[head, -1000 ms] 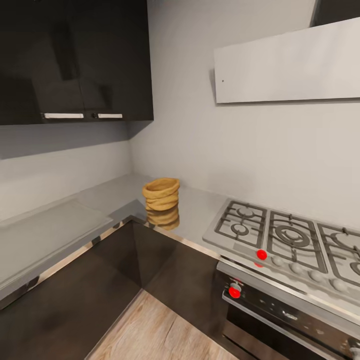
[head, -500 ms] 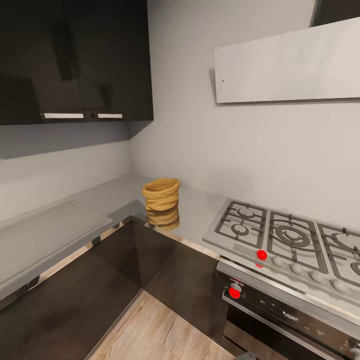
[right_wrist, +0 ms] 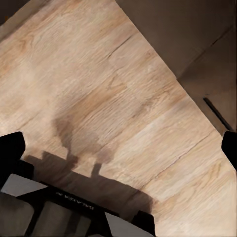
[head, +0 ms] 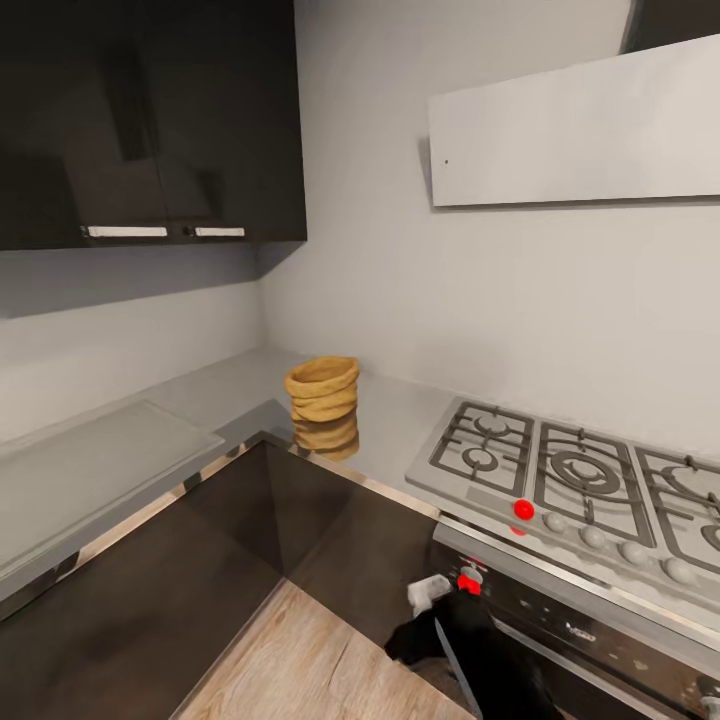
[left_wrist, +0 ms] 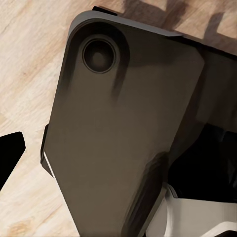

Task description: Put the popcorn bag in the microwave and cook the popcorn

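nearby, popcorn bag (head: 322,391) on countertop (head: 205,395) corner, gas hob (head: 580,478) beside; claw states unclear.

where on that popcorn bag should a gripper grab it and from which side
Probably the rolled rim of the popcorn bag, coming from above: it stands upright and open-topped on the countertop in the corner, walls behind it, and the thick rim gives one finger inside, one outside.

From my left wrist camera I see a broad dark grey panel of the robot's base (left_wrist: 123,128), with a round recessed socket (left_wrist: 100,54) near one corner. Pale wood floor (left_wrist: 29,64) lies beyond it, crossed by shadows. A black fingertip (left_wrist: 10,153) juts in from the edge, over the floor.
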You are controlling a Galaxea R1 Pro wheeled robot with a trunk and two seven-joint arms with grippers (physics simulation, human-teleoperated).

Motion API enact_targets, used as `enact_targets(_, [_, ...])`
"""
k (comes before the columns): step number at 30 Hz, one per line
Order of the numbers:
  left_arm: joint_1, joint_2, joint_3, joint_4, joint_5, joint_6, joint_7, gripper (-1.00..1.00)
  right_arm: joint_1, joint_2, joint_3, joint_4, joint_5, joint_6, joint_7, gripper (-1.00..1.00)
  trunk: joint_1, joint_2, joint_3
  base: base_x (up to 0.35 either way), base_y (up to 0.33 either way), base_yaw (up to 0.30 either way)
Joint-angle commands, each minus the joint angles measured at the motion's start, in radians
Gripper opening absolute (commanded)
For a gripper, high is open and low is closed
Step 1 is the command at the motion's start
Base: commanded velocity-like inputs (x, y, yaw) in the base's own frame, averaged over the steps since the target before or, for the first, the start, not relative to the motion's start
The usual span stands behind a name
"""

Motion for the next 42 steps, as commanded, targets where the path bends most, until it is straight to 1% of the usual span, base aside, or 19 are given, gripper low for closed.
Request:
enact_targets(1, [0.0,0.0,0.0,-0.001,0.005,-0.002,-0.001,1.0,-0.008,0.013,0.026,-0.041,0.012,0.033,0.014,1.0,0.0,-0.001,-0.001,0.0,0.0,0.0])
enact_targets(4, [0.0,0.0,0.0,-0.001,0.005,-0.002,-0.001,1.0,-0.013,0.041,0.066,-0.134,0.012,0.118,0.02,1.0,0.0,-0.001,-0.001,0.0,0.0,0.0])
enact_targets(7, [0.0,-0.001,0.0,-0.001,0.005,-0.002,-0.001,1.0,-0.026,0.045,0.078,-0.243,0.011,0.124,0.021,1.0,0.0,-0.001,-0.001,0.0,0.0,0.0])
enact_targets(8, [0.0,-0.001,0.0,-0.001,0.005,-0.002,-0.001,1.0,-0.051,0.045,0.079,-0.278,0.01,0.124,0.021,1.0,0.0,-0.001,-0.001,0.0,0.0,0.0])
enact_targets(10, [0.0,-0.001,0.0,-0.001,0.005,-0.002,-0.001,1.0,-0.097,0.045,0.08,-0.3,0.006,0.124,0.021,1.0,0.0,-0.001,-0.001,0.0,0.0,0.0])
enact_targets(20, [0.0,-0.002,0.0,-0.001,0.005,-0.002,0.002,1.0,-0.426,0.045,0.077,-0.305,-0.021,0.124,0.02,1.0,0.0,-0.001,-0.001,0.0,0.0,0.0])
enact_targets(21, [0.0,-0.002,0.0,-0.001,0.005,-0.002,0.002,1.0,-0.483,0.045,0.074,-0.287,-0.023,0.124,0.017,1.0,0.0,-0.001,-0.001,0.0,0.0,0.0])
enact_targets(23, [0.0,-0.002,0.0,-0.001,0.005,-0.002,0.002,1.0,-0.535,0.045,0.07,-0.254,-0.022,0.124,0.012,1.0,0.0,-0.001,-0.001,0.0,0.0,0.0])
enact_targets(25, [0.0,-0.001,0.0,-0.001,0.005,-0.002,0.002,1.0,-0.614,0.045,0.064,-0.182,-0.022,0.124,0.009,1.0,0.0,-0.001,-0.001,0.0,0.0,0.0])
enact_targets(26, [0.0,-0.001,0.0,-0.001,0.005,-0.002,0.002,1.0,-0.647,0.045,0.054,-0.144,-0.022,0.124,0.008,1.0,0.0,-0.001,-0.001,0.0,0.0,0.0])
enact_targets(30, [0.0,0.0,0.0,-0.001,0.005,-0.002,0.002,1.0,-0.835,0.045,-0.051,0.103,-0.021,0.124,0.003,1.0,0.0,-0.001,-0.001,0.0,0.0,0.0])
enact_targets(31, [0.0,0.0,0.0,-0.001,0.005,-0.002,0.002,1.0,-0.871,0.045,-0.063,0.15,-0.02,0.124,0.0,1.0,0.0,-0.001,-0.001,0.0,0.0,0.0])
enact_targets(32, [0.0,0.0,0.0,-0.001,0.005,-0.002,0.002,1.0,-0.989,0.045,-0.081,0.305,-0.021,0.124,-0.029,1.0,0.0,-0.001,-0.001,0.0,0.0,0.0])
enact_targets(35, [0.0,0.0,0.0,-0.001,0.005,-0.002,0.002,1.0,-1.029,0.045,-0.096,0.395,-0.021,0.124,-0.099,1.0,0.0,-0.001,-0.001,0.0,0.0,0.0])
enact_targets(36, [0.0,0.0,0.0,-0.001,0.005,-0.002,0.002,1.0,-1.035,0.045,-0.113,0.408,-0.021,0.124,-0.133,1.0,0.0,-0.001,-0.001,0.0,0.0,0.0])
enact_targets(37, [0.0,0.0,0.0,-0.001,0.005,-0.002,0.002,1.0,-1.037,0.045,-0.133,0.411,-0.021,0.124,-0.148,1.0,0.0,-0.001,-0.001,0.0,0.0,0.0])
enact_targets(39, [0.0,0.0,0.0,-0.001,0.005,-0.002,0.002,1.0,-1.04,0.045,-0.208,0.413,-0.02,0.124,-0.167,1.0,0.0,-0.001,-0.001,0.0,0.0,0.0])
enact_targets(41, [0.0,0.0,0.0,-0.001,0.005,-0.002,0.002,1.0,-1.041,0.045,-0.245,0.415,-0.019,0.124,-0.17,1.0,0.0,-0.001,-0.001,0.0,0.0,0.0])
enact_targets(42, [0.0,0.0,0.0,-0.001,0.005,-0.002,0.001,1.0,-1.041,0.045,-0.252,0.415,-0.019,0.124,-0.171,1.0,0.0,-0.001,-0.001,0.0,0.0,0.0])
